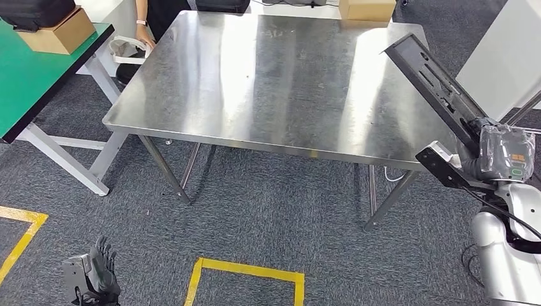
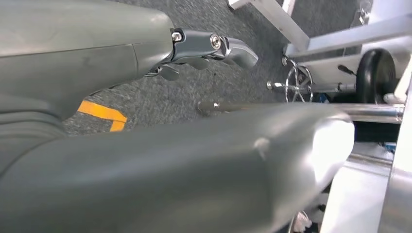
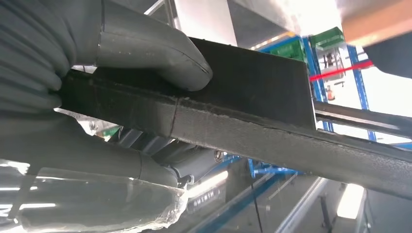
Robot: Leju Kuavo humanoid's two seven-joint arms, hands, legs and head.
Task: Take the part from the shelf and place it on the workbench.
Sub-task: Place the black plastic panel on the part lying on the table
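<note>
My right hand [image 1: 488, 150] grips a long black flat part [image 1: 434, 80] at the right of the head view. The part slants up and left, its upper end over the right edge of the steel workbench [image 1: 268, 76]. Up close, the right wrist view has the thumb [image 3: 160, 53] pressed on the black part [image 3: 252, 111], with the fingers [image 3: 160, 160] underneath. My left hand [image 1: 92, 274] hangs low at the bottom left above the carpet, holding nothing, its fingers [image 2: 218, 48] straight and apart.
A green table [image 1: 38, 76] with a cardboard box [image 1: 57, 32] stands at the left. A person [image 1: 150, 25] stands at the workbench's far left corner. Another box [image 1: 367, 9] sits at the bench's far edge. Yellow tape [image 1: 245, 271] marks the carpet.
</note>
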